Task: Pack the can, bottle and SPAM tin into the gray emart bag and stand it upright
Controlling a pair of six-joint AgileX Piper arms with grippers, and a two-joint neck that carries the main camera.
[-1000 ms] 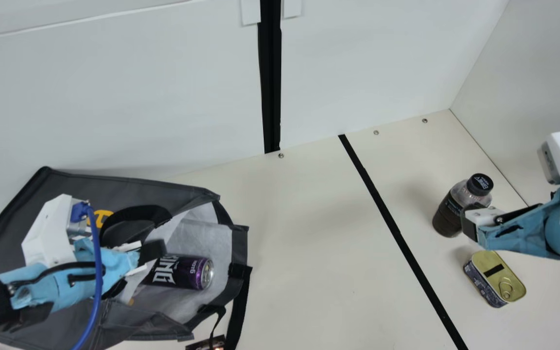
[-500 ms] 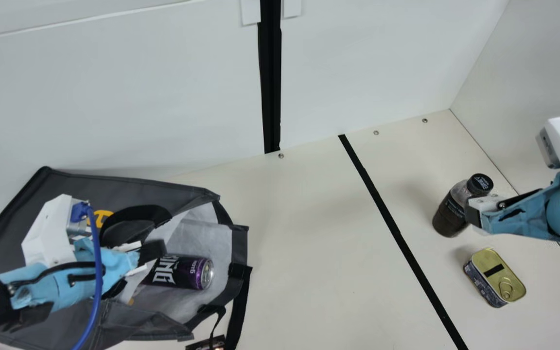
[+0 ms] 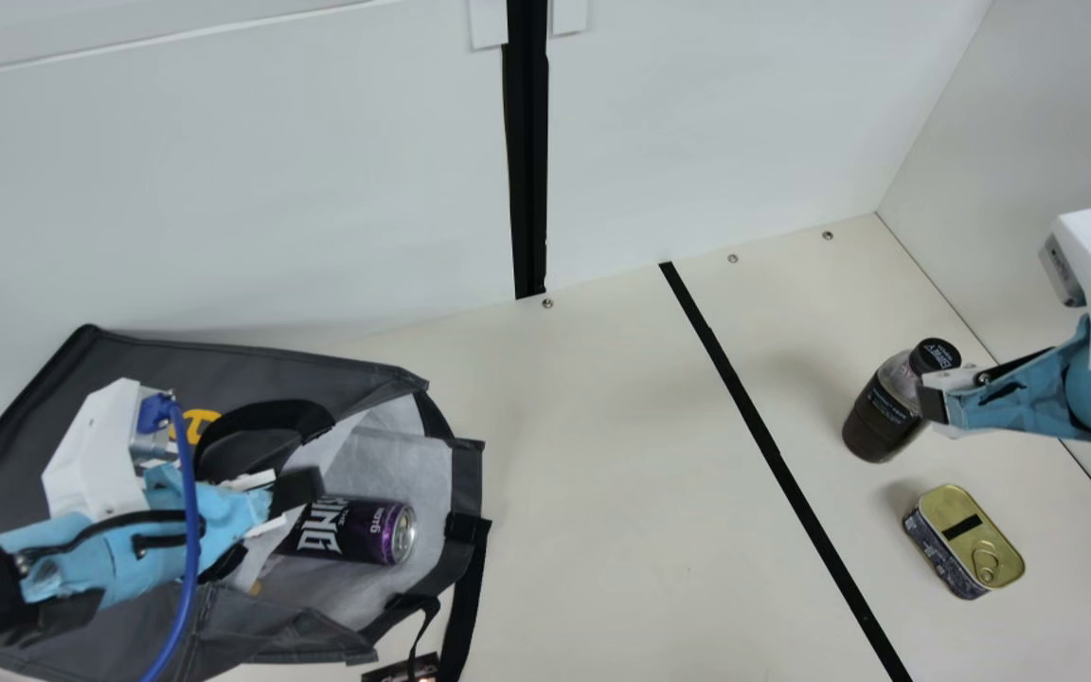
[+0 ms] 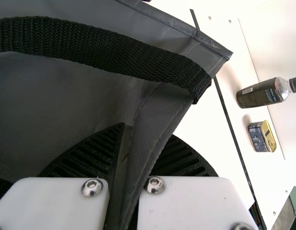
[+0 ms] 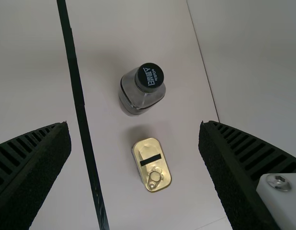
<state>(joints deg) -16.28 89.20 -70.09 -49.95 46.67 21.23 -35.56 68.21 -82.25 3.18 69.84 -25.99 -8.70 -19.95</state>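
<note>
Here, bottle (image 3: 883, 415) and SPAM tin (image 3: 967, 542) below spread right claw (image 3: 933, 403), apart.

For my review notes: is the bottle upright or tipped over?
Upright: in the right wrist view the bottle is seen from above, its black cap on top.

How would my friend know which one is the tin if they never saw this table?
In the main view, find the long black line across the cream table, then look on its right side. Two things stand there, and the tin is the low one with a gold top and a pull ring, unlike the taller, dark bottle with its round black cap.
</note>
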